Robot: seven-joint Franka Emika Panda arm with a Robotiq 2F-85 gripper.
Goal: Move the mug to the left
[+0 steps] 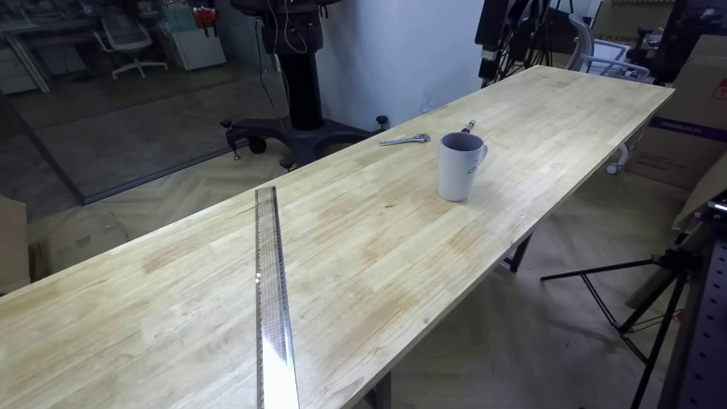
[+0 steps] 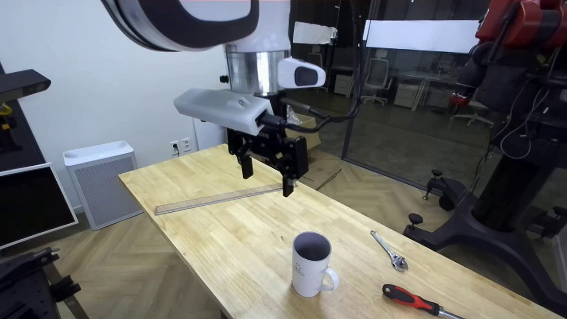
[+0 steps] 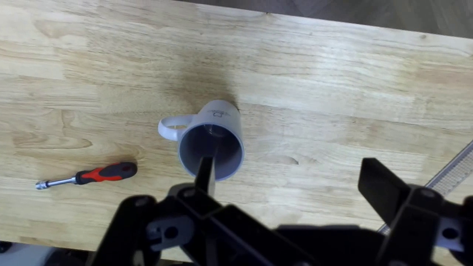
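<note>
The mug (image 1: 454, 176) is pale bluish-white with a dark inside and a side handle. It stands upright on the wooden table (image 1: 363, 255) in both exterior views (image 2: 305, 277). My gripper (image 2: 267, 180) is open and empty, raised above the table and apart from the mug. In the wrist view the mug (image 3: 210, 142) lies below, with its handle pointing to the picture's left. One finger of my gripper (image 3: 289, 162) overlaps the mug's near rim in that picture, and the other finger is over bare wood. The gripper is in view in both exterior views, where the whole mug shows.
A red and black screwdriver (image 2: 412, 299) and an adjustable wrench (image 2: 390, 251) lie near the mug. A long clear ruler (image 1: 270, 284) lies across the table and shows in the wrist view (image 3: 452, 170). The table's long edge (image 3: 332, 23) runs beyond the mug.
</note>
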